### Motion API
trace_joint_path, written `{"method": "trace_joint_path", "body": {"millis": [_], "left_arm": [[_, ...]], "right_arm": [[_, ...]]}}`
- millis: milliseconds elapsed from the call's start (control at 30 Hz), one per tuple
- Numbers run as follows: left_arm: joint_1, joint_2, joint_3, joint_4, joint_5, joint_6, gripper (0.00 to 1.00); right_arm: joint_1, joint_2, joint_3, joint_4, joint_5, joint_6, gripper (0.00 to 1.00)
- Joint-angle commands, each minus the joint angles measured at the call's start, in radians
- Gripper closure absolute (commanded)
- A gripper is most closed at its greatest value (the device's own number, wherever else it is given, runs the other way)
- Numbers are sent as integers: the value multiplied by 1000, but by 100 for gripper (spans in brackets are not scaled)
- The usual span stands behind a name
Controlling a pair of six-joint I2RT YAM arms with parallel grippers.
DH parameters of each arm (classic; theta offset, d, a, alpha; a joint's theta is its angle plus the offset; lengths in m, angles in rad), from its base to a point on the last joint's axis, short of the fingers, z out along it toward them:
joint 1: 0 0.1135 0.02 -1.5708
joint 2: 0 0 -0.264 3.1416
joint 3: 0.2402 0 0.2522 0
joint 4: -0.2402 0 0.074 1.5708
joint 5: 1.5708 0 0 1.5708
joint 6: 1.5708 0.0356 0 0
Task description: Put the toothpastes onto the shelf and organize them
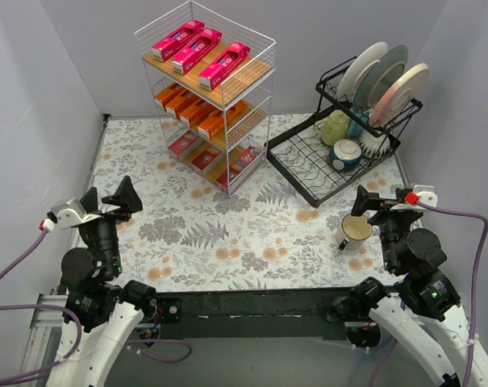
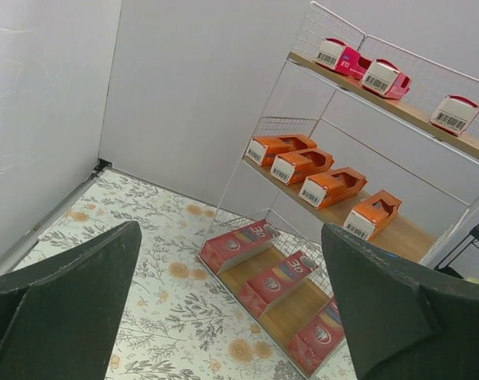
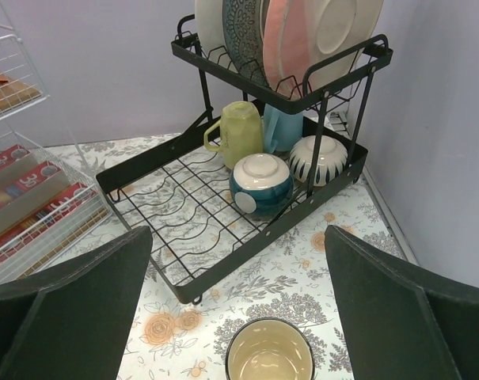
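Observation:
The white wire shelf (image 1: pixel 245 44) stands at the back centre-left. Three pink toothpaste boxes (image 1: pixel 197 50) lie on its top board, several orange ones (image 1: pixel 197 111) on the middle board, three dark red "3D" ones (image 1: pixel 205 158) on the bottom board. In the left wrist view the pink boxes (image 2: pixel 384 77), the orange boxes (image 2: pixel 331 187) and the red boxes (image 2: pixel 280 279) all lie on the shelf (image 2: pixel 418 237). My left gripper (image 1: pixel 109 201) is open and empty, near the left front. My right gripper (image 1: pixel 386 199) is open and empty, near the right front, above a cup.
A black dish rack (image 1: pixel 308 164) with plates, mugs and bowls stands at the back right; it also shows in the right wrist view (image 3: pixel 223 261). A cream cup (image 1: pixel 356 231) stands on the flowered table cover under my right gripper; the right wrist view shows it too (image 3: pixel 269 354).

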Motion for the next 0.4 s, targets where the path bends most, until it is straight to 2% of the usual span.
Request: {"method": "trace_joint_path", "body": {"millis": [0, 367], "left_arm": [[-1, 6, 32, 21, -32, 25, 2], [-1, -9, 64, 29, -73, 45, 2]], "right_arm": [[-1, -21, -10, 34, 33, -12, 2], [-1, -29, -13, 39, 44, -15, 1]]}}
